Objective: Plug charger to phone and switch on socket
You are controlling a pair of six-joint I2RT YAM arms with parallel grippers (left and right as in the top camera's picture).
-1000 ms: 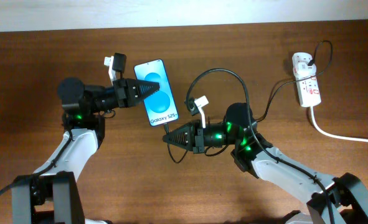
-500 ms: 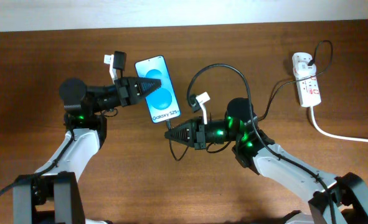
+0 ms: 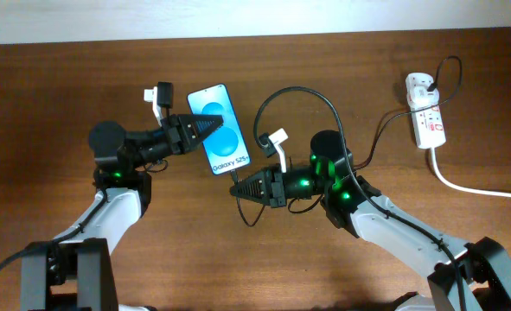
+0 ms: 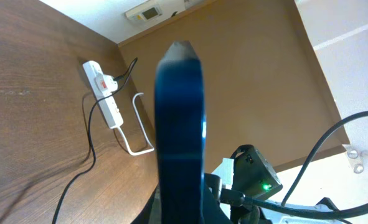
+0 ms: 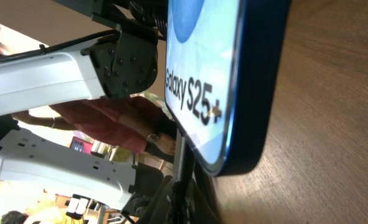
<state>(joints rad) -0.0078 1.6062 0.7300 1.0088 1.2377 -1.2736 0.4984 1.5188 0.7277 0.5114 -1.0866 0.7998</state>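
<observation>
Overhead view: left hand (image 3: 205,128) clamped the phone (image 3: 229,145) at its side edge, left of centre over the surface (image 3: 65,69), arm reaching high twd the middle. Opposite, right hand (image 3: 235,187) — shut, apparently on the charger (image 3: 297,89) tip — aimed at the phone's bottom end. Needed: steady phone, tip aligned w/ port, straight push.

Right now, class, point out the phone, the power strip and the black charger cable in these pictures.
phone (image 3: 229,145), overhead view, lower part of its blue screen.
power strip (image 3: 430,121), overhead view, middle of its white body.
charger cable (image 3: 300,90), overhead view, top of its black loop.
</observation>
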